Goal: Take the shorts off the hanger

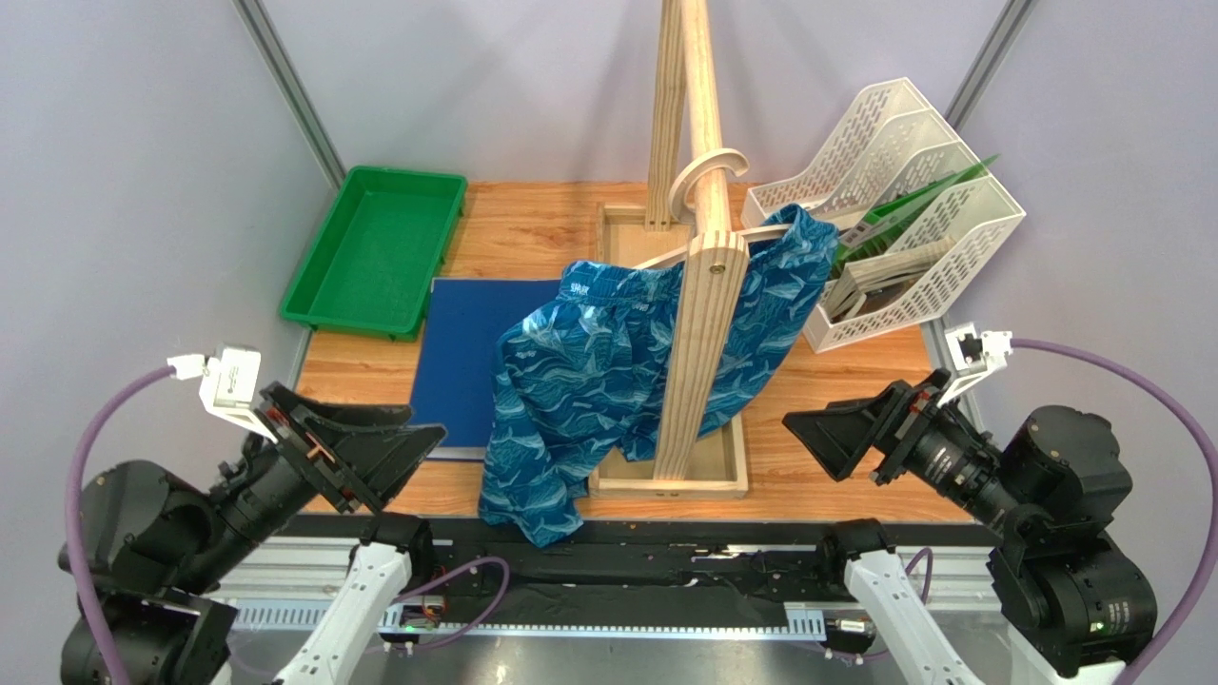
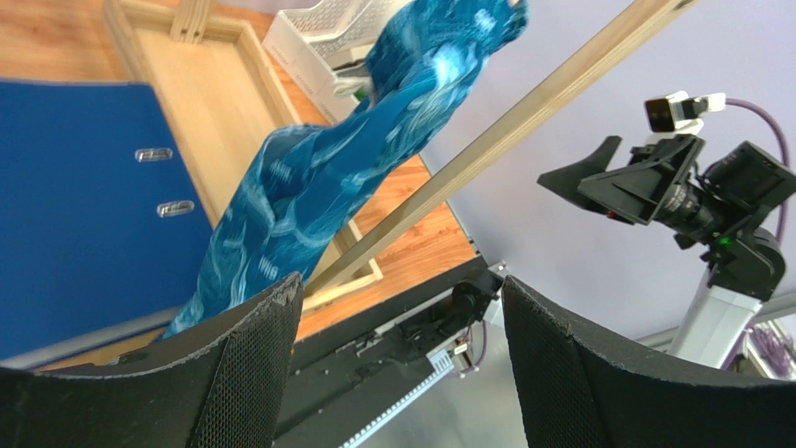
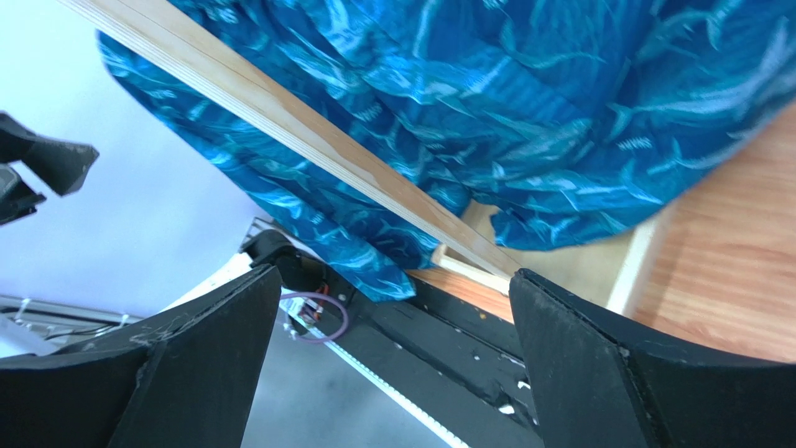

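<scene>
While both arms are raised high at the near edge of the table (image 1: pixel 543 229), we've got the left gripper (image 1: pixel 408 440) wide open with nothing between its fingers (image 2: pixel 252 364), pointed at the bottom hem of the shorts (image 1: pixel 601 357) and just short of touching them. Same story on the other side: the right gripper (image 1: pixel 808 428) is spread all the way, holding nothing, and aimed at the wooden stand (image 1: pixel 701 328) from a bit further off. From its wrist camera the blue fabric fills the top of the view behind the stand's slanted bar.

The shorts are on the hanger (image 1: pixel 661 257), which hooks over that stand. One leg trails down on the left to the table's front edge, and the other side bunches up on the right beside the white file rack (image 1: pixel 915 186). A blue binder (image 1: pixel 465 357) lies flat just left of the shorts, with a green tray (image 1: pixel 375 250) behind it.
</scene>
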